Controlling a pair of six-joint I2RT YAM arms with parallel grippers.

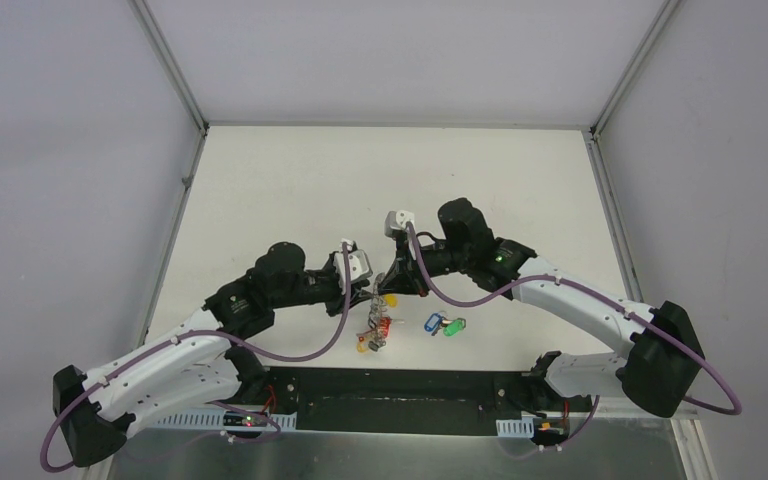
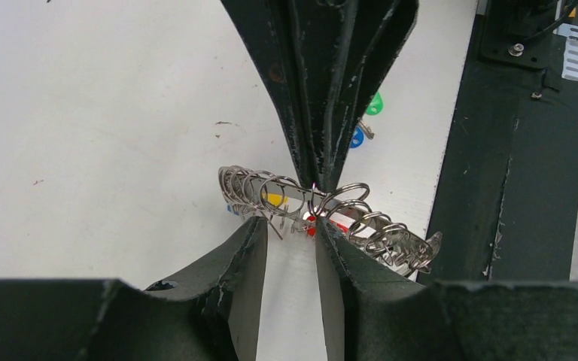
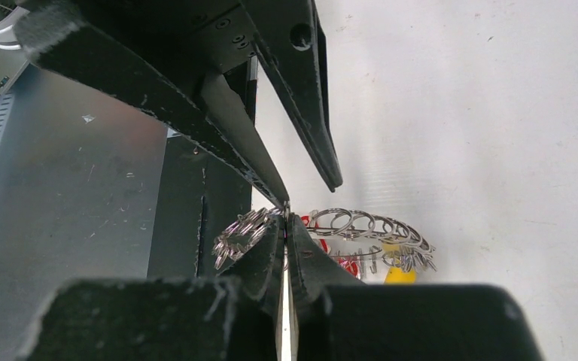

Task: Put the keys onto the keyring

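The keyring [image 1: 376,325], a silvery ring strung with many small split rings and red, yellow and orange tags, hangs between both grippers well above the table. My right gripper [image 3: 286,216] is shut on the keyring [image 3: 361,222], pinching its wire at the fingertips. My left gripper [image 2: 291,226] faces it, jaws partly apart, with a stretch of the keyring [image 2: 391,239] lying across its tips and nothing pinched. The keys lie loose on the table to the right of the grippers: blue tag [image 1: 433,323] [image 2: 357,138], green tag [image 1: 452,326] [image 2: 375,104].
A black base plate [image 1: 390,395] runs along the near table edge, in front of the hanging ring. Grey walls and metal frame posts [image 1: 175,75] bound the white table [image 1: 380,180] on the other three sides.
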